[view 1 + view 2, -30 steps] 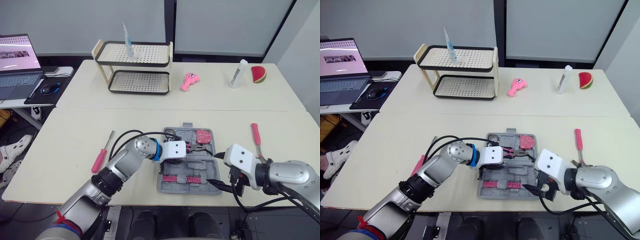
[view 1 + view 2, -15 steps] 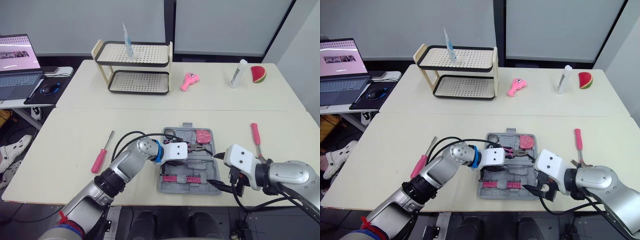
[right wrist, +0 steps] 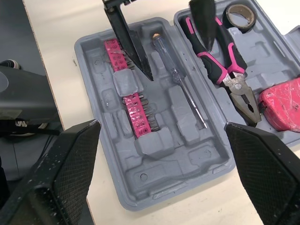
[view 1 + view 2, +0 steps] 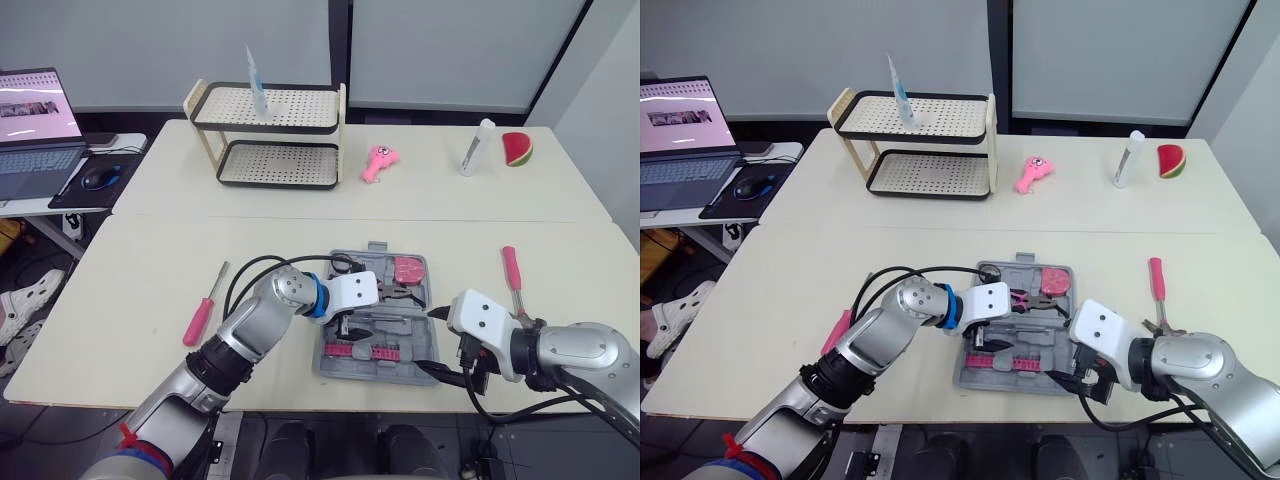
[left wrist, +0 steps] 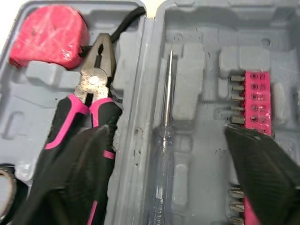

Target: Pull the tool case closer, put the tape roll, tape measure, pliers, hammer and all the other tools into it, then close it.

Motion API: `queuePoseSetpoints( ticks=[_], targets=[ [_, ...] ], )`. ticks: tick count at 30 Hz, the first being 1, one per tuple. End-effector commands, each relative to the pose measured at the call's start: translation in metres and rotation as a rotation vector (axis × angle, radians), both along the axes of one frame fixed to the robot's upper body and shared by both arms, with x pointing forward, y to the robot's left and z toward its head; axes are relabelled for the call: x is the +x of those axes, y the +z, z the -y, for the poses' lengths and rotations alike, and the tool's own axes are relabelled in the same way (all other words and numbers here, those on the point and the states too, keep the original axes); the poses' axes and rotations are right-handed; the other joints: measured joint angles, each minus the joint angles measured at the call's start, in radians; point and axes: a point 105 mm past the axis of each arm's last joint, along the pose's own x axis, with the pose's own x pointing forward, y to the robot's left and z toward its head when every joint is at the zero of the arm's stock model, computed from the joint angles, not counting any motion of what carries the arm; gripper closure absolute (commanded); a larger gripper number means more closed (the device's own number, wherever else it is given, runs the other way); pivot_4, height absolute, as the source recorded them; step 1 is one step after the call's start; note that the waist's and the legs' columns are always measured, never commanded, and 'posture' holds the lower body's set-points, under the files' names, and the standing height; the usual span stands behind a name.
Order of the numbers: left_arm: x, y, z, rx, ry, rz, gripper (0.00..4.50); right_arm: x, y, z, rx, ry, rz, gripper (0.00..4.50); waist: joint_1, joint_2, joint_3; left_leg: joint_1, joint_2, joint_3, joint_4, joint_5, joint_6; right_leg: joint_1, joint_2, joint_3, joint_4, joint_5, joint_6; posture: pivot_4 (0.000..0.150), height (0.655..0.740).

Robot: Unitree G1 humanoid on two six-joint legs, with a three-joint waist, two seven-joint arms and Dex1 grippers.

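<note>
Two pale tables (image 4: 150,290) stand end to end. A two-tier rack (image 4: 265,145) sits on the far one. A laptop (image 4: 35,130) is on a side desk, far left.

The grey tool case (image 3: 154,187) lies open and flat at the near edge of the near table, about centre.
- Far half: pink tape measure (image 5: 49,35) at the right end, pink-and-black pliers (image 5: 93,89) in the middle, tape roll (image 3: 239,14) at the left end.
- Near half: clear-handled screwdriver (image 3: 176,77) beside a pink bit strip (image 3: 133,105).

The left gripper (image 5: 168,133) hangs over the open case with its fingers spread wide and nothing between them. One finger is above the pliers' handles, the other above the bit strip.

The right gripper (image 4: 436,340) is at the case's near right corner, fingers also splayed and empty. I cannot tell whether it touches the case.

Still out on the table:
- A pink-handled screwdriver (image 4: 200,318), well left of the case.
- A second pink-handled tool (image 4: 512,268), to the right of the case.

On the far table, from left to right: pink toy (image 4: 382,160), white bottle (image 4: 478,145), watermelon slice (image 4: 517,148).
</note>
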Motion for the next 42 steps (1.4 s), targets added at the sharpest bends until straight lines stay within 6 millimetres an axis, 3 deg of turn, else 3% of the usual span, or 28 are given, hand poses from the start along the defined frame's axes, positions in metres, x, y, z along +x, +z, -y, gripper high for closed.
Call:
queuePoseSetpoints(
  ticks=[1,5,8,20,35,42],
  targets=[
    [0.002,0.019,0.003,-0.027,-0.022,0.063,0.01,0.0,0.008,-0.002,0.001,0.014,0.044,0.0,0.0,0.0,0.0,0.0,0.0,0.0,0.0,0.0,0.0,0.0,0.0,0.0,0.0,0.0,0.0,0.15,0.729],
    [0.005,0.023,0.002,-0.053,-0.051,0.08,0.01,0.0,0.007,-0.003,0.004,0.015,0.046,0.0,0.0,0.0,0.0,0.0,0.0,0.0,0.0,0.0,0.0,0.0,0.0,0.0,0.0,0.0,0.0,0.15,0.729],
    [0.008,0.022,0.001,-0.079,-0.054,0.046,0.6,0.002,0.008,-0.004,0.011,0.014,0.056,0.0,0.001,0.0,0.0,0.0,0.0,0.0,0.0,0.0,0.0,0.0,0.0,0.0,0.0,0.0,0.0,0.15,0.729],
    [0.007,-0.001,0.002,-0.055,-0.127,-0.005,4.47,0.005,0.01,-0.003,0.017,0.007,0.07,0.0,0.0,0.0,0.0,0.0,0.0,0.0,0.0,0.0,0.0,0.0,0.0,0.0,0.0,0.0,0.0,0.15,0.729],
    [0.011,-0.036,-0.002,0.013,-0.056,-0.054,4.47,0.003,0.012,-0.005,0.016,0.013,0.066,0.0,0.001,0.0,0.0,0.0,0.0,0.0,0.0,0.0,0.0,0.001,0.0,-0.001,0.0,0.0,0.0,0.15,0.729],
    [0.009,-0.031,-0.001,-0.025,-0.038,-0.075,4.47,0.004,0.014,-0.006,0.022,0.019,0.074,0.0,0.0,0.0,0.0,0.001,0.0,0.0,0.0,0.0,0.0,0.0,0.0,0.0,0.0,0.0,0.0,0.15,0.729]
  ],
)
